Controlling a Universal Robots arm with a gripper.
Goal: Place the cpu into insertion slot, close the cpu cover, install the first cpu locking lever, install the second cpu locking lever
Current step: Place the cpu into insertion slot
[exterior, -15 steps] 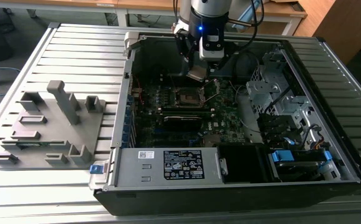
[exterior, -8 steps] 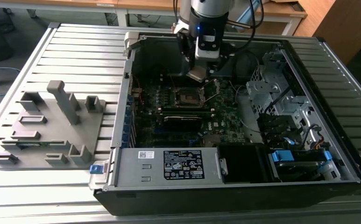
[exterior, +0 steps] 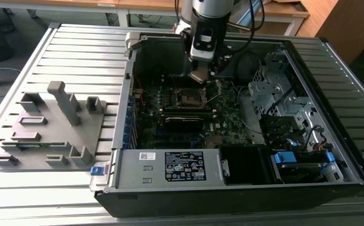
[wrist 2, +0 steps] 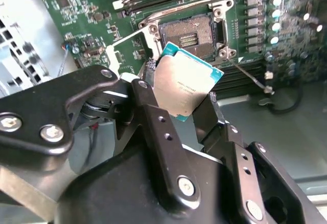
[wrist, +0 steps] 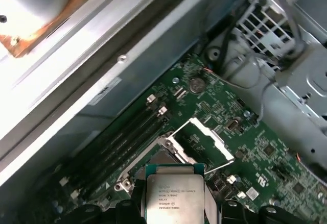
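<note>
**Cpu clamped in the pincer above the open slot**

An open computer case [exterior: 124, 99] lies on a grey slatted metal table [exterior: 75, 52]. A grey fixture [exterior: 50, 127] with upright pegs sits beside it at the exterior view's left. Wooden desks [exterior: 150, 4] stand beyond the table.

In the exterior view the pincer [exterior: 202, 74] hangs inside the case over the green board [exterior: 232, 117], and the cpu there shows as a small silver square under the fingers. In the first wrist view the cpu [wrist: 175, 196] covers part of the slot, and the picture's edge cuts off the fingers [wrist: 134, 206].

The pincer [wrist 2: 181, 94] is closed on the cpu [wrist 2: 186, 81], with one black finger [wrist 2: 153, 117] on each of two opposite edges. The chip is tilted and its silver face shows in both wrist views. It is near the slot [wrist 2: 191, 32] but apart from it, not seated. The slot's dark centre lies bare inside its silvery rim. In the first wrist view the cover [wrist: 181, 150] stands raised just behind the chip.
</note>
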